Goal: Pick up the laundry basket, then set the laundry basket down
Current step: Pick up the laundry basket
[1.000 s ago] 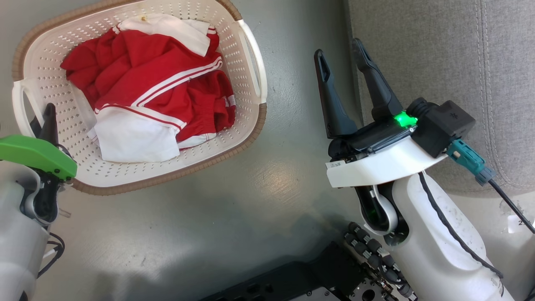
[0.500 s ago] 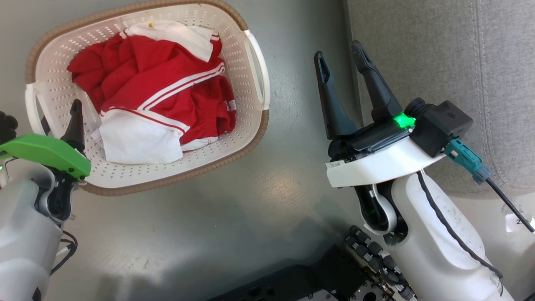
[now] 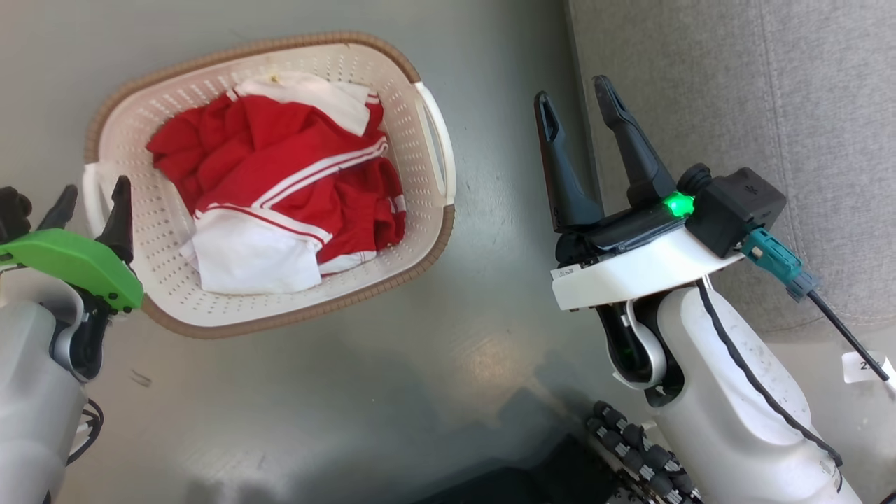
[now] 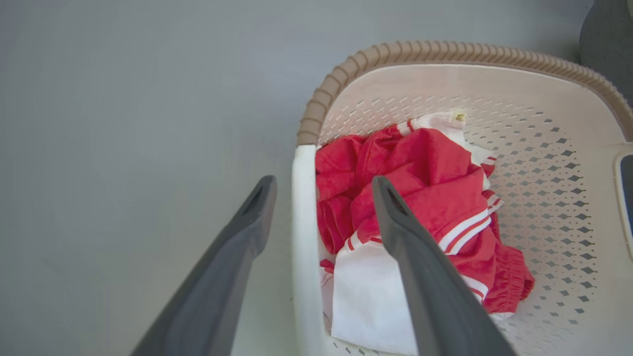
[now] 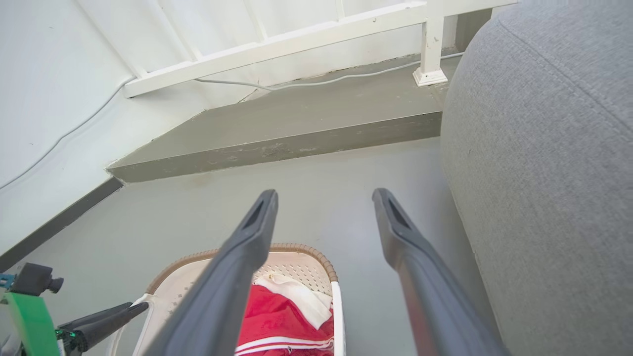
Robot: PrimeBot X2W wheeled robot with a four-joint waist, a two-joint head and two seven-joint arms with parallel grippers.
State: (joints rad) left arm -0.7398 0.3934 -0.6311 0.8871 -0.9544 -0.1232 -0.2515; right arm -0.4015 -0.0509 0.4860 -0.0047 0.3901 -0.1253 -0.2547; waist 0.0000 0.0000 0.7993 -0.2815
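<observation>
The left gripper is spread wide, one finger on each side of the left loop handle of the laundry basket; contact cannot be told. The basket sits on the grey floor at the far left, with red and white clothes inside. The right gripper is also wide and holds nothing, right of the basket, beside a grey sofa.

Grey floor; grey upholstery, perhaps sofa.
</observation>
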